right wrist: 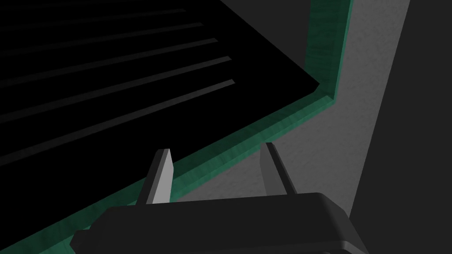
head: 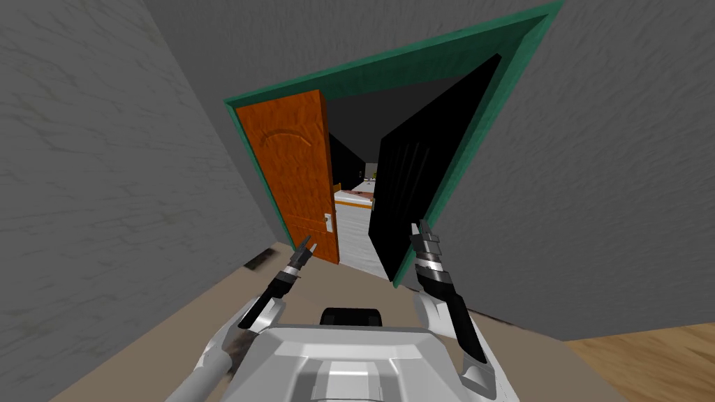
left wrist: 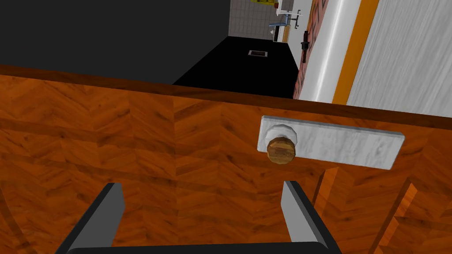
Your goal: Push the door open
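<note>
orange wood-grain door (left wrist: 132, 132) with round brown knob (left wrist: 281, 150) faces the released left gripper (left wrist: 201, 189); right gripper (right wrist: 216, 149) released too.

Orange door leaf (head: 297, 174) blocks the left gripper (left wrist: 202, 187) straight ahead; knob (left wrist: 281, 150) juts out near one finger. Black leaf (head: 405, 195) and green frame (head: 482, 139) stand before the right gripper (right wrist: 215, 149). Open gap between the leaves, bed (head: 352, 198) beyond.

Tan floor (head: 174, 328) covers the lower left of the frame, wood planks (head: 649, 363) the lower right corner. At the frame's centre, a bed (head: 352, 198) stands on pale grey floor (head: 357, 234).
</note>
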You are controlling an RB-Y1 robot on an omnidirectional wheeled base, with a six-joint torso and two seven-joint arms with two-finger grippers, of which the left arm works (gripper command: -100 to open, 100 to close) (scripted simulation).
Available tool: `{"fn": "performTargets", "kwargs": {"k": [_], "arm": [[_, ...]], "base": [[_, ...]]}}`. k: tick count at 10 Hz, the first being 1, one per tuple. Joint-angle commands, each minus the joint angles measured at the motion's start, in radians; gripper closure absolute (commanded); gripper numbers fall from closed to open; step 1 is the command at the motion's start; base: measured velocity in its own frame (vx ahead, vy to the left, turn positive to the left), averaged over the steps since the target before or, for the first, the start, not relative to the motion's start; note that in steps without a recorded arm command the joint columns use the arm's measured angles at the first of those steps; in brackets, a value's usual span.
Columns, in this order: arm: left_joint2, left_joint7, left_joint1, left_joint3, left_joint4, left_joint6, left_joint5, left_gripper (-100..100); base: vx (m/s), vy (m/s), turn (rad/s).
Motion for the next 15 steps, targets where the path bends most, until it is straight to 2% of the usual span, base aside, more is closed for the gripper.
{"fn": "performTargets", "kwargs": {"k": [1, 2, 3, 6, 7, 8, 9, 13, 14, 15], "arm": [[0.025, 0.010, -0.008, -0.006, 0.032, -0.002, 0.012, -100], [0.051, 0.018, -0.018, -0.014, 0.071, -0.007, 0.023, -100], [0.051, 0.018, -0.018, -0.014, 0.071, -0.007, 0.023, -100], [0.088, 0.030, -0.032, -0.026, 0.127, -0.014, 0.040, -100], [0.110, 0.037, -0.041, -0.033, 0.160, -0.018, 0.049, -100], [0.120, 0.040, -0.045, -0.036, 0.175, -0.020, 0.054, -100], [0.138, 0.046, -0.051, -0.042, 0.202, -0.024, 0.062, -100], [0.182, 0.060, -0.069, -0.056, 0.270, -0.033, 0.082, -100], [0.175, 0.057, -0.067, -0.054, 0.260, -0.031, 0.078, -100], [0.168, 0.057, -0.080, -0.049, 0.273, -0.023, 0.079, -100]], "base": [[0.098, 0.035, -0.063], [0.132, 0.028, -0.090], [0.102, 0.033, -0.041], [0.076, 0.037, -0.046], [0.098, 0.058, -0.087], [0.113, 0.063, -0.058], [0.144, 0.049, -0.053], [0.130, 0.056, -0.049], [0.067, 0.022, -0.011], [0.119, -0.007, -0.064]]}}
